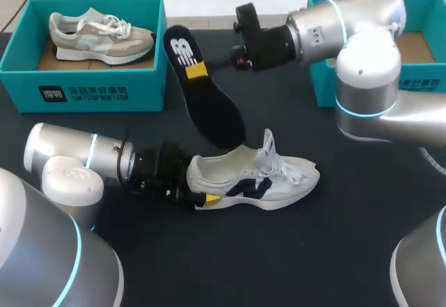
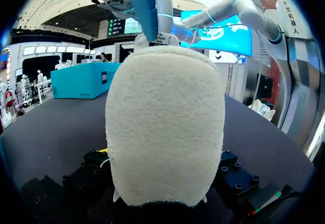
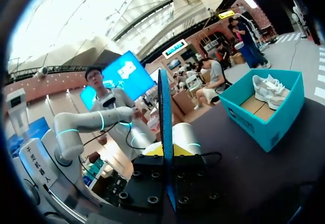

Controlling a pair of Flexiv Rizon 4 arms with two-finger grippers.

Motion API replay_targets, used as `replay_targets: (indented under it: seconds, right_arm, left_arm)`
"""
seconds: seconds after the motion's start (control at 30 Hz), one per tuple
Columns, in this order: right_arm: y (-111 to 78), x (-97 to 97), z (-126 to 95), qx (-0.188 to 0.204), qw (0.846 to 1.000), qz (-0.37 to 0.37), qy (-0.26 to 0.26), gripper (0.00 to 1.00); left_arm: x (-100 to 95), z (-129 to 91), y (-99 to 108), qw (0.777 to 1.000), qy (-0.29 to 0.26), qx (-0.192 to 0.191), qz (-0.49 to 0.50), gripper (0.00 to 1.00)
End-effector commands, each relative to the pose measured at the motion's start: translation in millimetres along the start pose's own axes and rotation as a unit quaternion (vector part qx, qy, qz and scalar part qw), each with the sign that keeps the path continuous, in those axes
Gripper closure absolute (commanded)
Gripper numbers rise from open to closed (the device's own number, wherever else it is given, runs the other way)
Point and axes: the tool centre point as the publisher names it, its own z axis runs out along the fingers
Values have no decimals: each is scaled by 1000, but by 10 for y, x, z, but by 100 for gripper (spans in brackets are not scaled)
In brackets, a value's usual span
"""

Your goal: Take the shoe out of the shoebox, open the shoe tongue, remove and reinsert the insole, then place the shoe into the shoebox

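— Where is the white shoe [image 1: 268, 182]?
— On the table, toe toward 3 o'clock. The left gripper [image 1: 202, 197] clamps its heel from 9 o'clock.
— And the right gripper [image 1: 198, 69]?
— Closed on the black insole [image 1: 209, 105], held tilted at the shoe's 11 o'clock, lower end near its collar. A grey shoe [image 1: 97, 34] sits in the shoebox [image 1: 83, 84] at 10 o'clock.

A black table [image 1: 293, 251] fills the scene. At its far left corner stands an open teal box [image 1: 83, 88] with black print on its near wall. Inside, on a brown cardboard floor, a grey and beige sneaker [image 1: 97, 35] with white laces sits upright, toe pointing right.
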Motion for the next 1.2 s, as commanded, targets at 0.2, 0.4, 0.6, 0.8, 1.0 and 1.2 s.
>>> replay_targets:
  seconds: [0.2, 0.4, 0.6, 0.8, 1.0, 1.2]
  right_arm:
    - [464, 406, -180, -18, 999, 10, 27, 100]
    - [649, 688, -264, -44, 997, 22, 58, 100]
    - [810, 865, -359, -68, 997, 34, 29, 100]
    - [810, 865, -359, -68, 997, 34, 29, 100]
    - [810, 865, -359, -68, 997, 34, 29, 100]
    - [939, 968, -780, -87, 995, 52, -7, 100]
  left_arm:
    - [0, 10, 48, 1000, 0, -1, 0, 100]
    - [0, 10, 48, 1000, 0, -1, 0, 100]
    - [0, 10, 48, 1000, 0, -1, 0, 100]
    - [0, 10, 48, 1000, 0, -1, 0, 100]
    - [0, 10, 48, 1000, 0, -1, 0, 100]
    - [0, 10, 48, 1000, 0, -1, 0, 100]
